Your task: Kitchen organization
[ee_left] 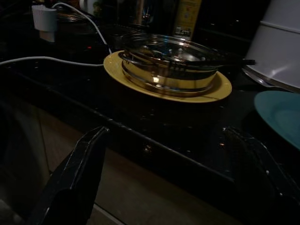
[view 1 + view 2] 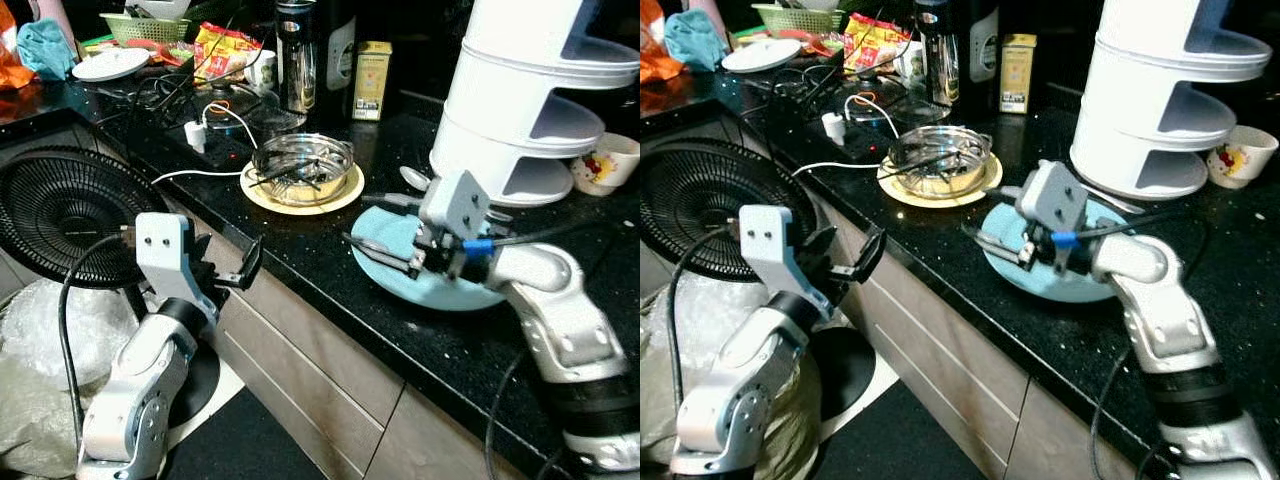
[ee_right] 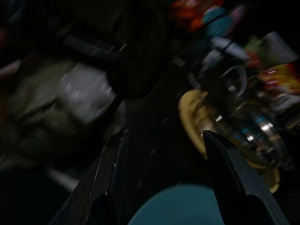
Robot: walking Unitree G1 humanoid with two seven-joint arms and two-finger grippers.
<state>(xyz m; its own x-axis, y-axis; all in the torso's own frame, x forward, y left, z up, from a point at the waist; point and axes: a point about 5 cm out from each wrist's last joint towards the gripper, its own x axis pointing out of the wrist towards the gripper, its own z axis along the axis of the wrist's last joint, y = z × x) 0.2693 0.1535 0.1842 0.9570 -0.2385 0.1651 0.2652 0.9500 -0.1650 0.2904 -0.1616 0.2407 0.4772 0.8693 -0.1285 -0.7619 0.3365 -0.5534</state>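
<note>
Blue plate (image 2: 440,285) on the counter (image 2: 330,245), right gripper (image 2: 385,232) spread above it.
A careless push could slide the plate off the counter edge; left gripper (image 2: 232,262) also spread.

the two head views are evenly lit and mostly sharp, with bright highlights on the white tiered stand (image 2: 530,90) and speckled glints across the black countertop (image 2: 330,250). the far back is dim. the left wrist view is dark but in focus, the yellow plate (image 1: 220,89) catching the light. the right wrist view is very dark and smeared with motion blur.
</note>
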